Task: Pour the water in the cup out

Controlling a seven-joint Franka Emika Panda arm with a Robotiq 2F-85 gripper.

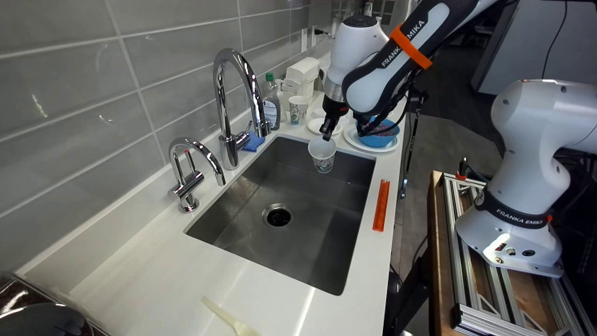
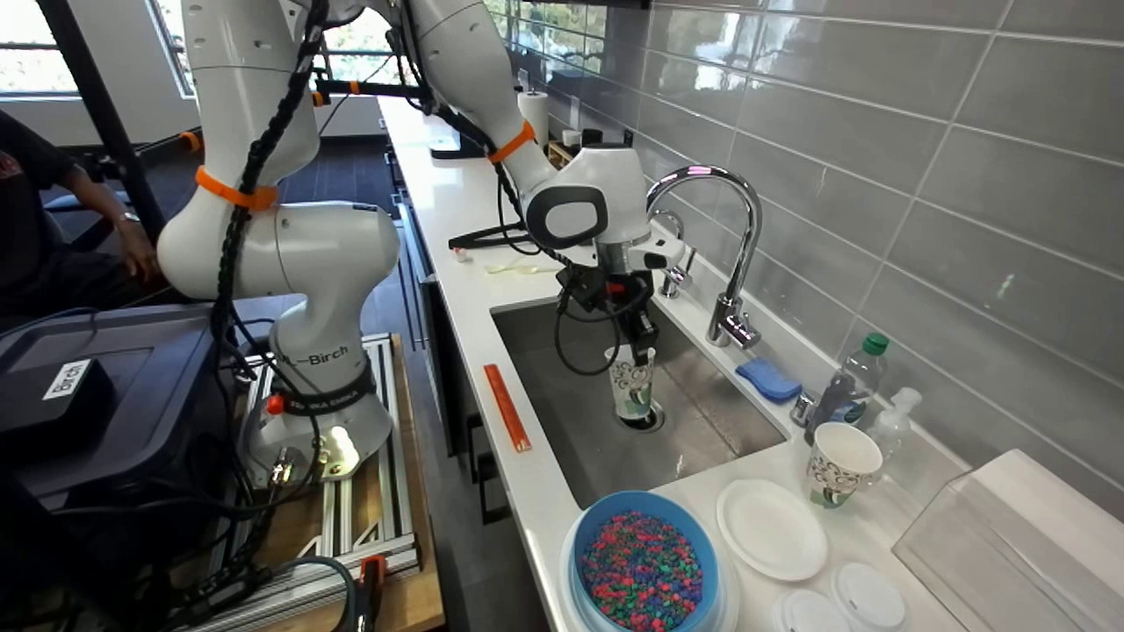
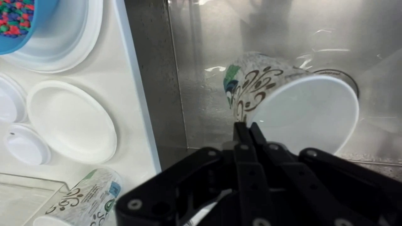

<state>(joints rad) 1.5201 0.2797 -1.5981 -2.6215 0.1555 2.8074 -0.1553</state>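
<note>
The white paper cup with a printed leaf pattern (image 1: 323,161) hangs over the steel sink (image 1: 308,247) and shows in both exterior views (image 2: 631,391). My gripper (image 1: 326,134) is shut on the cup's wall at the rim, one finger inside and one outside, as the wrist view (image 3: 246,125) shows. In the wrist view the cup (image 3: 259,84) has its round mouth facing the camera. The cup is close to upright, slightly tilted. A faint grey area and a small glint show inside it; I cannot tell the water level. The drain (image 1: 278,216) lies in the sink floor.
A tall chrome faucet (image 1: 224,102) and a smaller tap (image 1: 186,182) stand along the wall side. A blue dish of coloured bits (image 2: 590,575), a white plate (image 2: 773,531), another patterned cup (image 2: 834,478) and a bottle (image 2: 850,382) stand beyond one sink end. An orange strip (image 1: 381,205) lies along the front edge.
</note>
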